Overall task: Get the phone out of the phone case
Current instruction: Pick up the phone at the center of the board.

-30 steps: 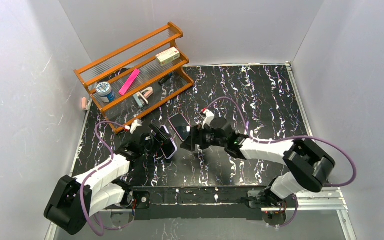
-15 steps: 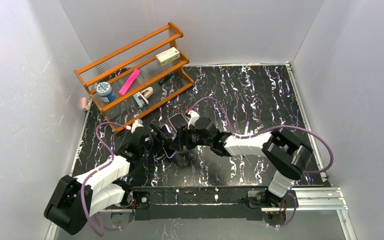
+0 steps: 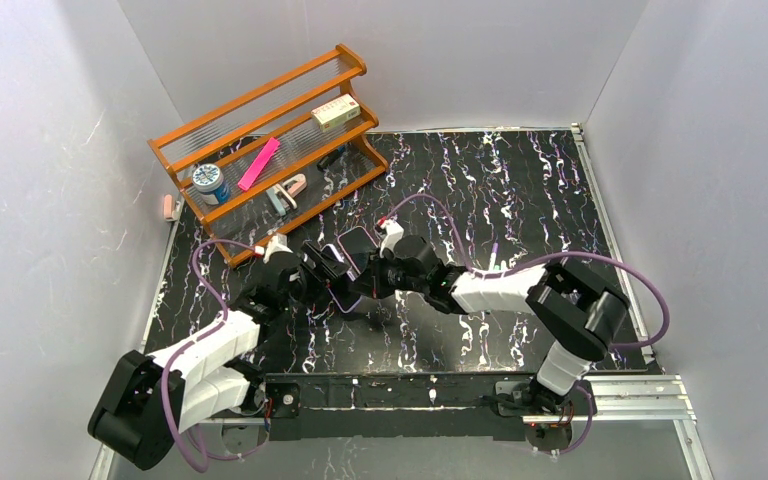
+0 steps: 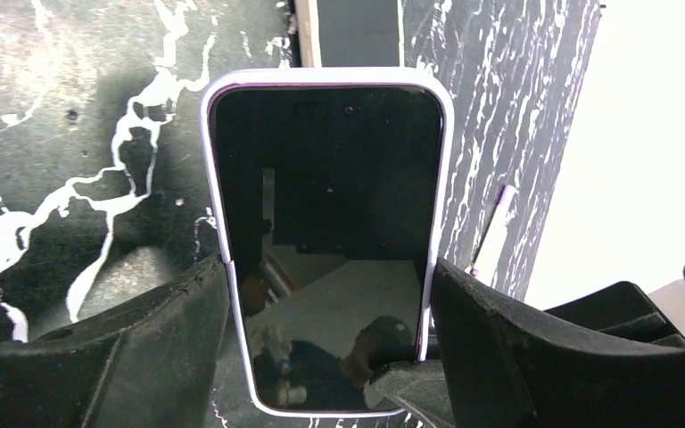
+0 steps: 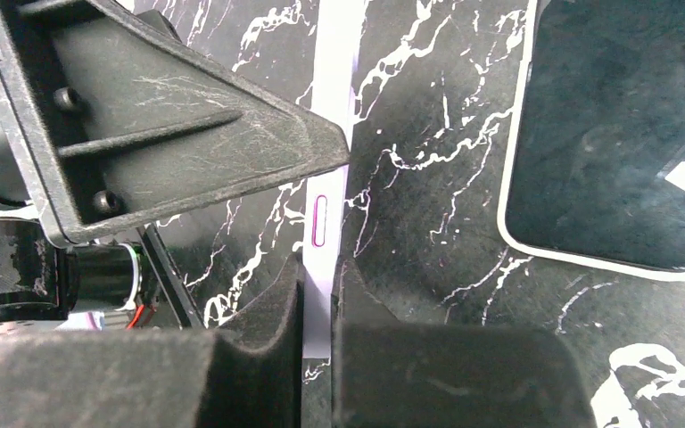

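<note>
Left gripper [image 4: 328,267] clamps phone case [image 4: 325,77] across long edges, right gripper [image 5: 320,283] pinches one edge

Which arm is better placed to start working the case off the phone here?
Right. The right tool pinches one edge of the phone case, ready to peel it, while the left tool clamps the cased phone across its long sides, likely serving as anchor.

From above, the left gripper [image 4: 325,299] and right gripper [image 5: 321,299] hide most of the phone [image 4: 325,205]. The right wrist view shows only its edge; a second phone [image 5: 615,143] runs off frame.
</note>
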`<state>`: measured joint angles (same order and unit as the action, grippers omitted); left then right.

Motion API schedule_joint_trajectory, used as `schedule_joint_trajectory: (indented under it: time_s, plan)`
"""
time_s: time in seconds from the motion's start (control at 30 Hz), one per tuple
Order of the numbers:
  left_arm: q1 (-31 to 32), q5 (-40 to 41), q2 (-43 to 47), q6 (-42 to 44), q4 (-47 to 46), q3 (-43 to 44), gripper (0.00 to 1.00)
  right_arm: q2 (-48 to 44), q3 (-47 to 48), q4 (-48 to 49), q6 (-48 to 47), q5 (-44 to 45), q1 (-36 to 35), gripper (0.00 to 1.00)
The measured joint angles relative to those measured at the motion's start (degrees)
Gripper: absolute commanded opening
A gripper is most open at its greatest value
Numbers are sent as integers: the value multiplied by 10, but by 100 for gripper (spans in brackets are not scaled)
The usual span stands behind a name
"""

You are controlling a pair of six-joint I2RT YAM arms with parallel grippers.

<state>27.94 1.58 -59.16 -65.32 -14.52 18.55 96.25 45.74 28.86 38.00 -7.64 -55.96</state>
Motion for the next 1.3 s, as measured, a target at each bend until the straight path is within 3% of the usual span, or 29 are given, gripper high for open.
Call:
schedule_joint_trajectory:
  time_s: [0.07,0.17,0.33,0.57,0.8,1.03,1.3]
  plan:
    - [0,-7,0,9,0,5,63,-12,-8,0,-3,4,0,1]
    - [2,-20,0,26,3,23,82,-40,-29,10,-7,7,7,1]
    - [4,-42,12,92,11,73,98,-116,-67,13,-14,2,31,1]
    - [3,-106,22,209,8,153,98,-241,-130,8,-22,-48,127,1]
    - [0,-198,-24,261,-21,212,98,-367,-164,5,-19,-118,244,1]
    - [-1,-295,-71,240,-92,222,98,-401,-184,80,50,-222,335,1]
    - [-1,-363,-120,160,-191,244,95,-362,-193,199,147,-320,346,1]
